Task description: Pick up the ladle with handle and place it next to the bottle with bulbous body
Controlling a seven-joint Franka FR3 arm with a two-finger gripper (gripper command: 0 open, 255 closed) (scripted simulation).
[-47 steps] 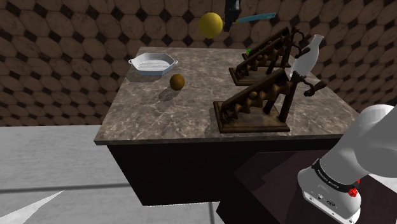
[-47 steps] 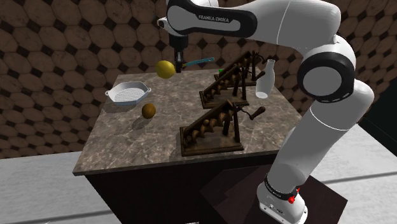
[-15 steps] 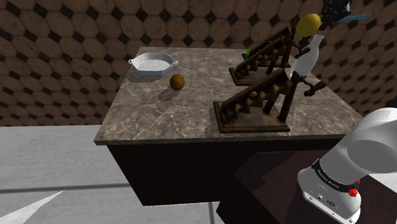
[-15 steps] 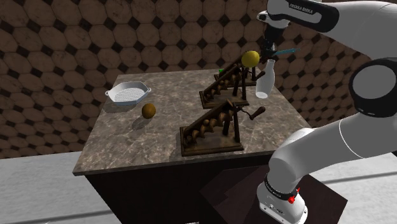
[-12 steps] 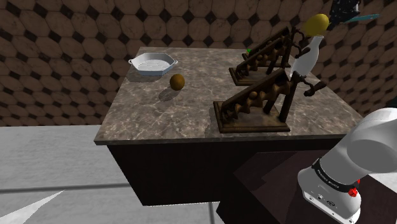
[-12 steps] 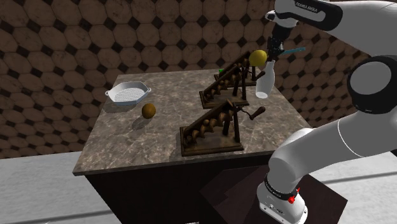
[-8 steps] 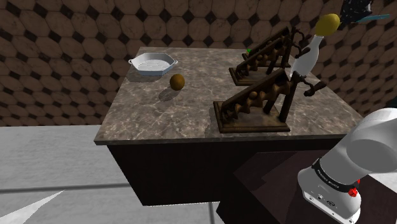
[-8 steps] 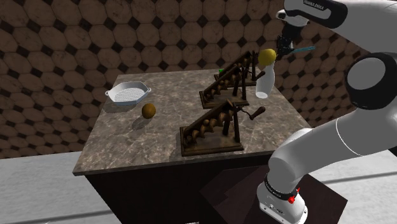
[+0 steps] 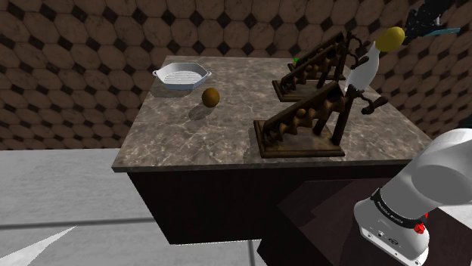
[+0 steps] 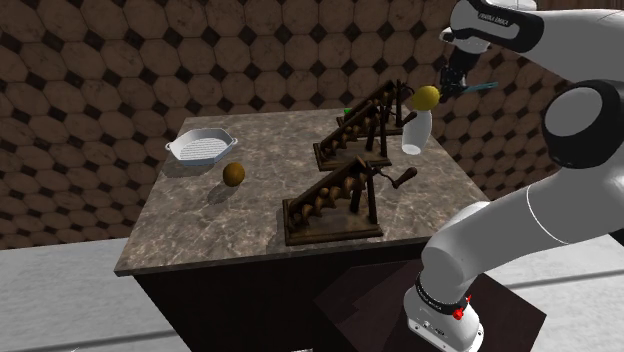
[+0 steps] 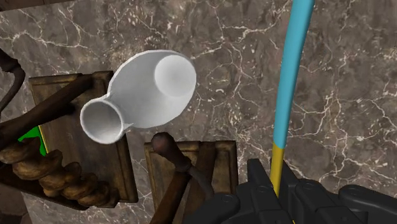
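Gripping yellow-bowled blue-handled ladle (image 9: 392,38), jaws clamped on slim handle; likely light, stiff, slick; hovering at one o'clock of white bulbous bottle (image 9: 361,73).

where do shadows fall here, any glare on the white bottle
Shoulder view: dim; the small brown ball casts a soft shadow to its lower left on the marbled tabletop. Wrist view: the white bulbous bottle is evenly lit, no glare.

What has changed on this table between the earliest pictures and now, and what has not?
The claw, shut on the ladle throughout, carried it from above the far middle of the table toward the shoulder view's right, so its yellow bowl now hangs near the white bottle. The dish, brown ball and wooden racks stayed put.
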